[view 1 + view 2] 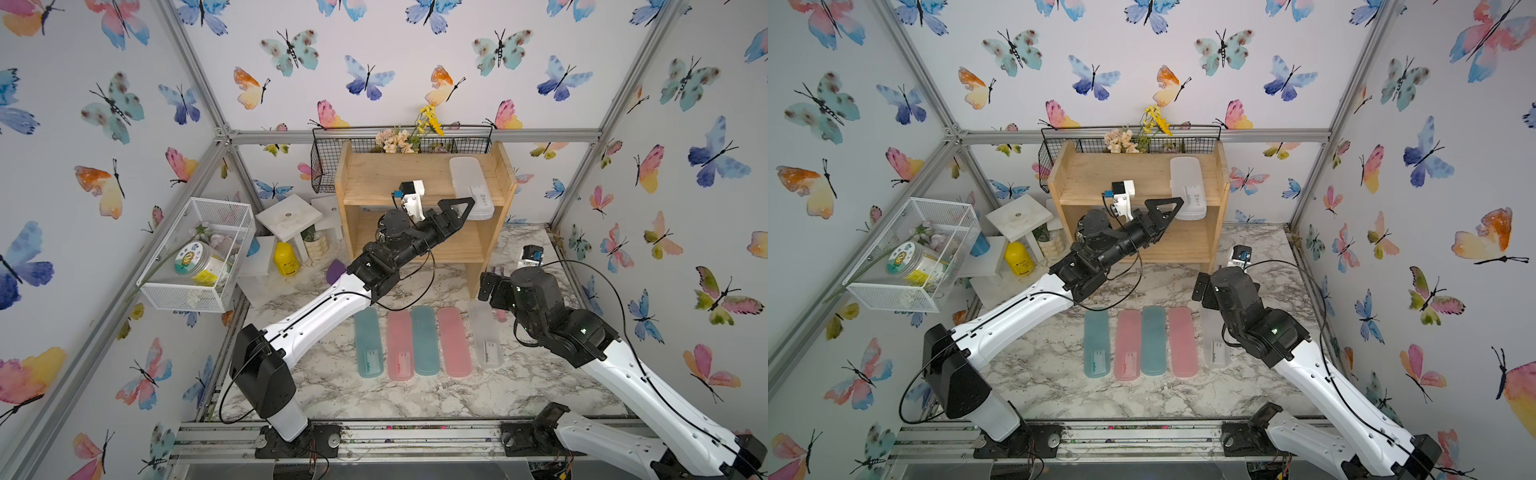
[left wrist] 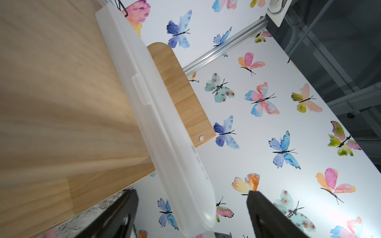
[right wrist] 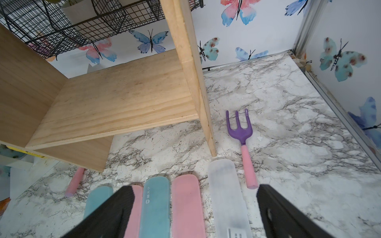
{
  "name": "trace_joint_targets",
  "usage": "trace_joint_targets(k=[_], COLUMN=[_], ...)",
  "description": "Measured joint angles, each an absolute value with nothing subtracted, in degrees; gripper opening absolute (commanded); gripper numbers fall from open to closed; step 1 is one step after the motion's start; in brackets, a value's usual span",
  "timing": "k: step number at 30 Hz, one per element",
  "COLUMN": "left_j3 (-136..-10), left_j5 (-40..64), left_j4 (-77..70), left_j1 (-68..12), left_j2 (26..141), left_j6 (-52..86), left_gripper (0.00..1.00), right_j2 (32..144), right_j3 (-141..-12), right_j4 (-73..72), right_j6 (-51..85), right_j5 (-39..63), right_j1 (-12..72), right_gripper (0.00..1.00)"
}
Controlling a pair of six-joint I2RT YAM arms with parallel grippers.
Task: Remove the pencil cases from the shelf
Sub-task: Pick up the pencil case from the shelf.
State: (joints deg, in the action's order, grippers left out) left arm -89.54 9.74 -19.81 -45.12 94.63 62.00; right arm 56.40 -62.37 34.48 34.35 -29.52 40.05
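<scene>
**Holder:** light natural-wood two-tier shelf (image 1: pixel 382 176) with raised side panels, standing at the back of the marble-pattern desk (image 1: pixel 415 395). The lower tier is bare in the right wrist view. The upper tier holds one item.

**On the shelf, one:** long frosted white plastic pencil case (image 1: pixel 471 187) with rounded ends. It lies flat on the upper tier near the side panel on the robot's right. Its labelled near end juts past the front edge.

**Off the shelf, five:** laid close together in a row on the desk in front of the shelf. In order across both top views:
- teal pencil case (image 1: pixel 368 343)
- pink pencil case (image 1: pixel 400 351)
- second teal pencil case (image 1: pixel 424 340)
- second pink pencil case (image 1: pixel 454 341)
- second frosted white pencil case (image 1: pixel 486 336)

**Left claw** (image 2: pixel 191 193): at the jutting end of the case on the shelf. Its fingers (image 2: pixel 123 206) are spread to either side, with a gap showing on each, so nothing is gripped as far as the wrist view tells.

**Right claw** (image 3: pixel 194 187): spread wide and empty, hovering above the far ends of the row.

**Also present:** purple garden fork with pink handle (image 3: pixel 240 131), on the desk just beside the frosted case in the row. A black wire basket (image 1: pixel 328 162) sits behind the shelf.

**Progress, judged:** five of six are out. The last case needs the left claw to close, a pull clear of the tier, and a place on the desk.
</scene>
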Motion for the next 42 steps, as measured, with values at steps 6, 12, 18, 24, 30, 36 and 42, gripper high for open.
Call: trace_joint_targets(k=[6,12,18,24,30,36,42], left_j3=[-92.6,-94.2,-93.3,-85.4,-68.9,-50.9,-42.3], left_j5=[9.8,9.8,9.9,9.7,2.9,-4.4,-8.6], left_j4=[-18.3,-17.8,-18.1,-21.3,-18.6,-16.8,-11.9], left_j1=[-45.1,-45.1,-45.1,-45.6,-47.4,-47.5,-47.7], left_j2=[97.1,97.6,97.6,92.8,77.3,59.5,48.4], left_j6=[62.0,62.3,62.4,60.2,48.9,41.2,38.5], left_gripper=[0.63,0.35,0.23,0.21,0.21,0.2,0.19], right_j2=[56.4,56.4,56.4,56.3,54.7,59.2,69.4], right_j3=[-62.4,-62.4,-62.4,-62.7,-67.3,-72.9,-74.5], right_j4=[34.5,34.5,34.6,34.6,33.8,29.0,23.3], right_j6=[34.3,34.3,34.3,33.9,32.1,31.4,31.8], right_j5=[-28.8,-28.4,-27.9,-25.1,-17.0,-6.9,3.2], right_j1=[39.7,39.7,39.7,39.7,39.7,39.7,42.0], right_gripper=[0.99,0.99,0.99,0.99,0.99,0.99,0.99])
